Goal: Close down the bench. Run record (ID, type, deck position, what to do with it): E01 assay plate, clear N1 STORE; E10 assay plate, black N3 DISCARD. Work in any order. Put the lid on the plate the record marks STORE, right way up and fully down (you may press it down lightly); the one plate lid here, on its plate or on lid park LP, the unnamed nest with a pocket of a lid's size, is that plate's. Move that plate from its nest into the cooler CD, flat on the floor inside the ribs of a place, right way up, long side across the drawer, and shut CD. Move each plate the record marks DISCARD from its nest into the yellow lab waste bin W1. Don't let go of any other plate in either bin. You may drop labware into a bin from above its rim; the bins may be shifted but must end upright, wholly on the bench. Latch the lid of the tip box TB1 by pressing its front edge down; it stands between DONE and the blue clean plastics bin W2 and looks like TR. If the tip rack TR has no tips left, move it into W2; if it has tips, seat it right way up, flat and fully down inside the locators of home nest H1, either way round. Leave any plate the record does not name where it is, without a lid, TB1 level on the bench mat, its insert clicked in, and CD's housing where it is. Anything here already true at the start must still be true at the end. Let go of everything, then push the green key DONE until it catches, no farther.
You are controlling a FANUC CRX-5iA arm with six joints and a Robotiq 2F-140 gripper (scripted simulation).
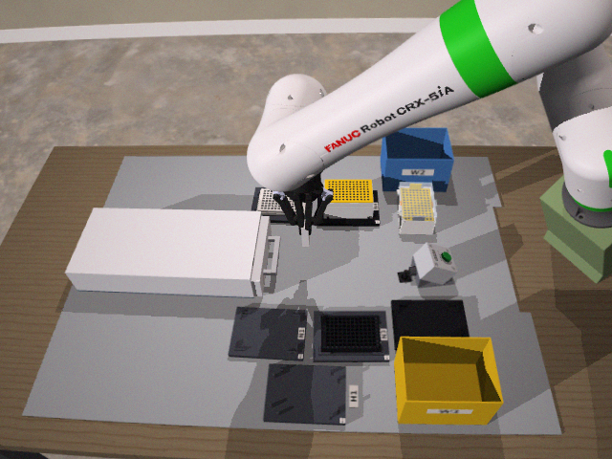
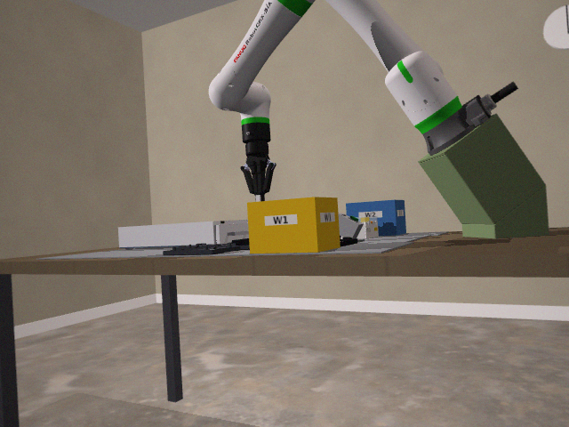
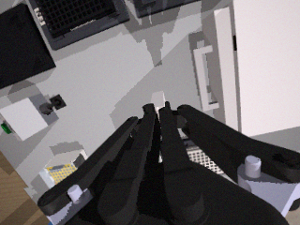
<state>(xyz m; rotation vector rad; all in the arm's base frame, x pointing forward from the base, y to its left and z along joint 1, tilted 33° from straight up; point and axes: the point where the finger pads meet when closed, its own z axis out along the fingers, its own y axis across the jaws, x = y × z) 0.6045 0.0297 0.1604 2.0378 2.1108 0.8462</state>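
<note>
My gripper [image 1: 304, 231] is shut on a white tip. It hangs above the mat just right of the cooler CD [image 1: 163, 251], near the drawer handle [image 1: 271, 261]; the drawer front looks flush with the housing. It also shows in the wrist view [image 3: 158, 110] and in the exterior view [image 2: 260, 195]. The black plate [image 1: 351, 333] sits in nest N3. Nest N1 [image 1: 269, 333] is empty. The tip rack TR [image 1: 348, 190], with yellow tips, stands on a black stand behind my gripper. TB1 [image 1: 416, 207] stands in front of blue bin W2 [image 1: 417, 157]. The DONE box [image 1: 433, 264] carries the green key [image 1: 446, 255].
Yellow bin W1 [image 1: 447, 380] stands at the front right, with the black lid park [image 1: 428, 317] behind it. Home nest H1 [image 1: 305, 393] is empty at the front. A pale gridded plate [image 1: 268, 200] sits half hidden behind my gripper. The green robot base [image 1: 578, 231] stands at the right.
</note>
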